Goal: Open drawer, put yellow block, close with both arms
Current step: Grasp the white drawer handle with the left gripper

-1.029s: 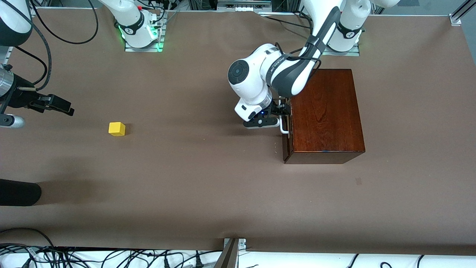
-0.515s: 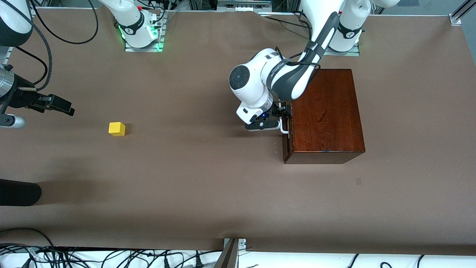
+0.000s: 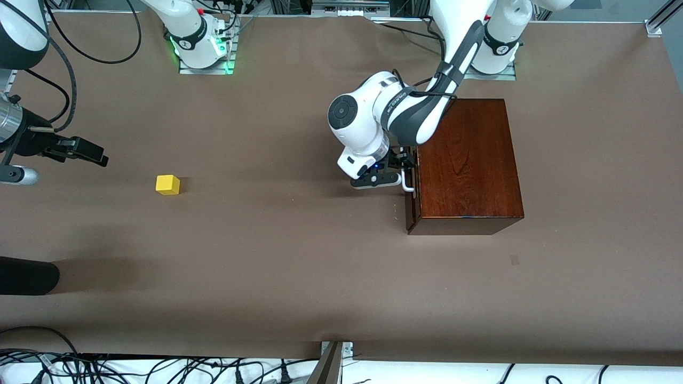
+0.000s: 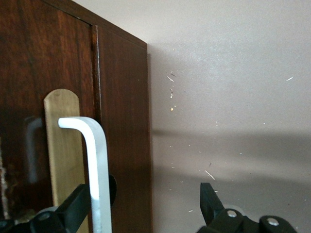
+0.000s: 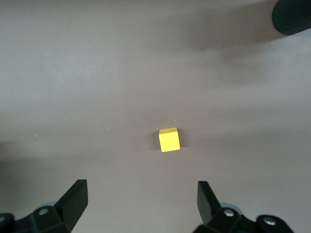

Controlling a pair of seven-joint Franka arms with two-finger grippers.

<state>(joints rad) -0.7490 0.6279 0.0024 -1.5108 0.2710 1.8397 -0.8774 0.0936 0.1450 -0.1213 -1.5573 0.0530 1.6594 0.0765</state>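
the left gripper (image 4: 146, 204) stands wide open at the drawer (image 3: 411, 186) front, one finger (image 4: 73, 208) tucked at the white loop handle (image 4: 95, 165), holding nothing. the drawer is shut in the mahogany box (image 3: 467, 165), its front facing the right arm's end of the table. since the earlier frame this arm's wrist has edged slightly. the right gripper (image 5: 141, 204) hangs wide open and empty over the table (image 3: 299, 256) near the yellow block (image 5: 169, 140), which sits well apart from the box.
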